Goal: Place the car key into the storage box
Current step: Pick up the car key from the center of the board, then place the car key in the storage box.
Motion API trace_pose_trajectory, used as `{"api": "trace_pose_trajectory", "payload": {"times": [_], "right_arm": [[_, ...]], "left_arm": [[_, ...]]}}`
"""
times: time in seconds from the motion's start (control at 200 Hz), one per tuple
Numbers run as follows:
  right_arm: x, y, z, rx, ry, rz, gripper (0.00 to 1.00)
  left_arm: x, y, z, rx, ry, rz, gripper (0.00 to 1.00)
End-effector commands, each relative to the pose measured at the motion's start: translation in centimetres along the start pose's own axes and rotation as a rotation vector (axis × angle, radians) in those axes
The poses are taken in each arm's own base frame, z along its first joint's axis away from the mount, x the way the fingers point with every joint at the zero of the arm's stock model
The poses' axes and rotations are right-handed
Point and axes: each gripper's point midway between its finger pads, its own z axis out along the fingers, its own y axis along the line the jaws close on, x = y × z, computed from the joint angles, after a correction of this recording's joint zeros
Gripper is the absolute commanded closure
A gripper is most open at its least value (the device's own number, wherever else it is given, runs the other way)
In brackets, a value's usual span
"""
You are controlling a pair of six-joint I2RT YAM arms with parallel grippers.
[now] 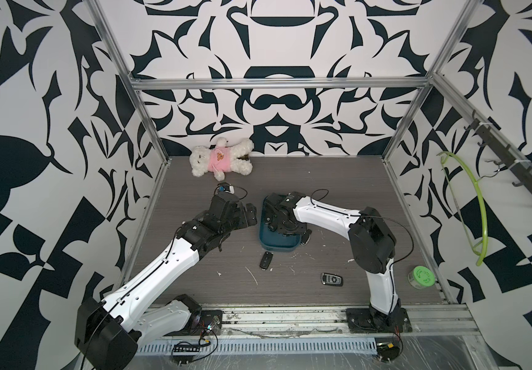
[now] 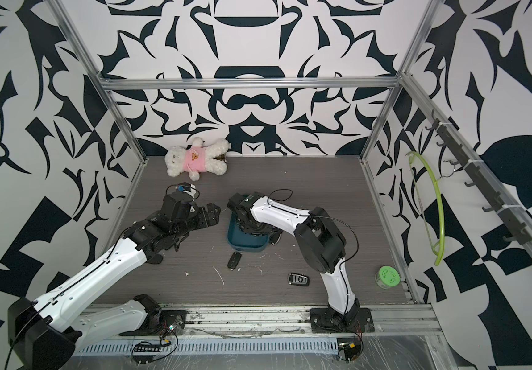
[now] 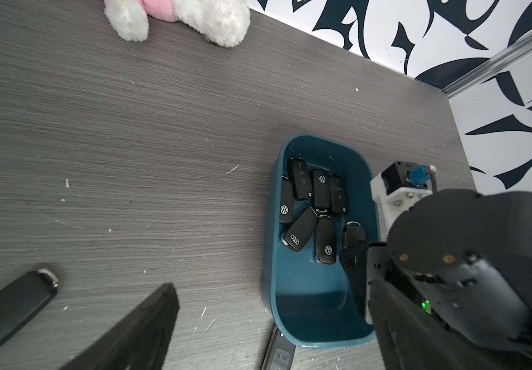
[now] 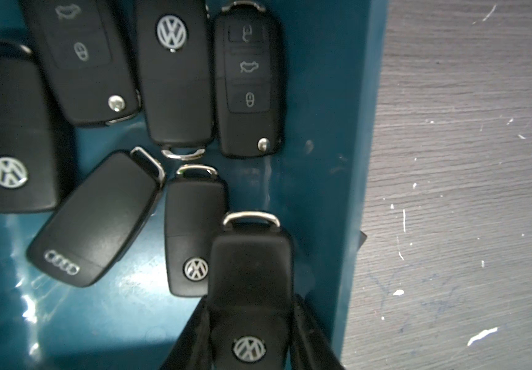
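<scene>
**Right arm.** The right gripper (image 4: pixel 252 315) is clamped on the car key (image 4: pixel 250 266). Its two fingers pinch the sides of the black fob at the logo end (the metal loop points away from the wrist). The key sits within the outline of the storage box (image 4: pixel 349 160), close to one long wall. Whether it touches the box floor cannot be told.

**Box contents.** Six other fobs (image 3: pixel 320 192) lie flat on the teal floor, gathered toward the end nearer the plush bear (image 1: pixel 221 158).

**Left arm.** The left gripper (image 1: pixel 249 217) is spread wide and holds nothing. It is just beside the box, above the grey table (image 1: pixel 322 192).

**Outside the box.** A loose fob (image 1: pixel 265 260) lies near the box's front end. A second fob (image 1: pixel 304 238) lies right against its corner. A silver-trimmed fob (image 1: pixel 332 279) lies near the right arm's base.
</scene>
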Motion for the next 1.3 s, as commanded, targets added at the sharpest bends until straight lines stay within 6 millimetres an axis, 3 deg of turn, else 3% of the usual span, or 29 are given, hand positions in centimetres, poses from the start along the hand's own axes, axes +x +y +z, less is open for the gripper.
{"api": "trace_pose_trajectory", "payload": {"times": [0.0,0.33,0.625,0.77,1.295], "right_arm": [[-0.4,-0.3,-0.5,0.027,-0.015,-0.004,0.66],[-0.3,0.0,0.6,0.045,-0.004,-0.01,0.66],[-0.4,-0.1,0.3,0.039,-0.005,0.007,0.64],[-0.7,-0.3,-0.4,0.027,-0.026,0.022,0.42],[-2.4,0.6,-3.3,-0.065,-0.102,0.033,0.44]], "left_arm": [[0.2,0.7,-0.3,-0.012,-0.007,-0.005,0.01],[0.2,0.8,-0.3,-0.014,-0.008,-0.008,0.01],[0.3,0.7,-0.1,-0.011,-0.002,-0.008,0.01],[0.2,0.7,0.0,-0.007,-0.003,-0.008,0.01],[0.4,0.5,0.5,-0.003,0.008,-0.008,0.01]]}}
